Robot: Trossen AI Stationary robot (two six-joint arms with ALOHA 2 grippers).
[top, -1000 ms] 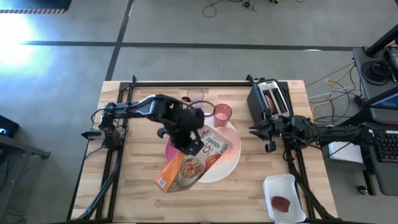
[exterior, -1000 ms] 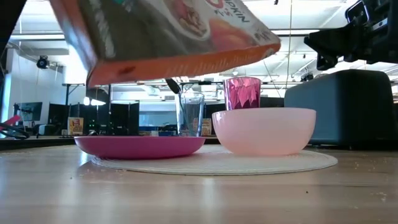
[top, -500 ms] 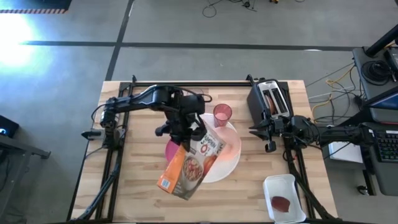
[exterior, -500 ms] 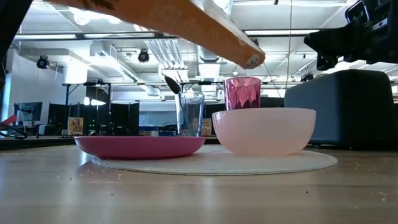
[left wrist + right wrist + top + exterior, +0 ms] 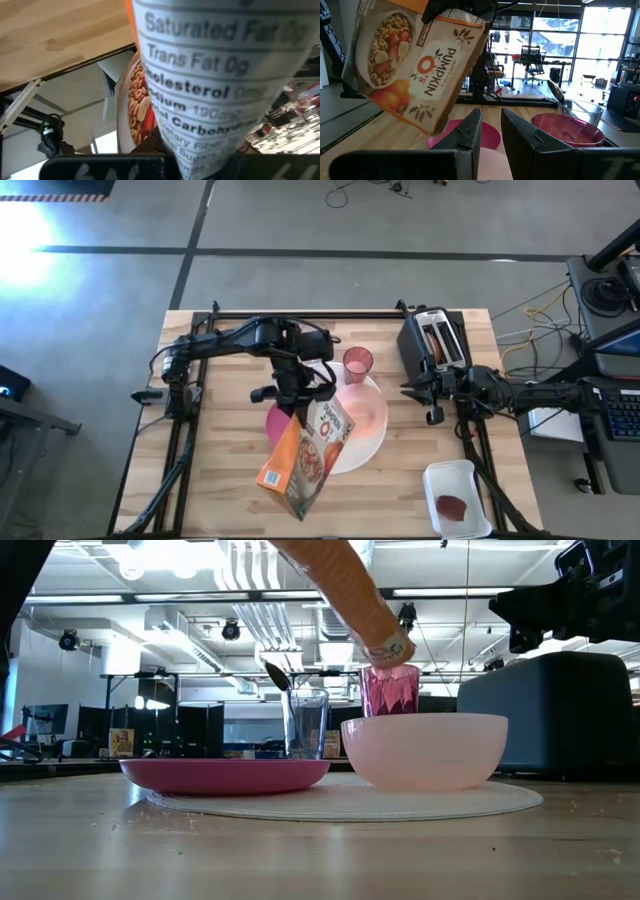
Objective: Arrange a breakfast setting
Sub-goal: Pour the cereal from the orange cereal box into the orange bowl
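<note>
Light wood is the top of the desk (image 5: 215, 440), and on it I see the large white round mat (image 5: 372, 442) near the middle. Above the mat I hold the orange cereal box (image 5: 303, 460) in the air, tilted, with its lower end over the desk edge of the mat. My left pincer (image 5: 296, 402) is clenched on the upper end of this box, above the magenta plate (image 5: 272, 423). In the left wrist view the nutrition panel of the box fills much of the picture.

The black toaster (image 5: 432, 338) stands at the far right part of the desk, close to the mat. The right pincer (image 5: 432, 402) waits just in front of the toaster; its two fingers are close together with a narrow gap, and I see nothing between them.

On the mat, the magenta plate lies on the left side and the peach bowl (image 5: 424, 750) on the right side, near each other. Behind the bowl stands the translucent pink cup (image 5: 358, 363). Behind the plate stands the small clear glass (image 5: 306, 724), with the spoon (image 5: 277, 676) standing inside it. A white tray (image 5: 459, 500) sits at the near right corner.
</note>
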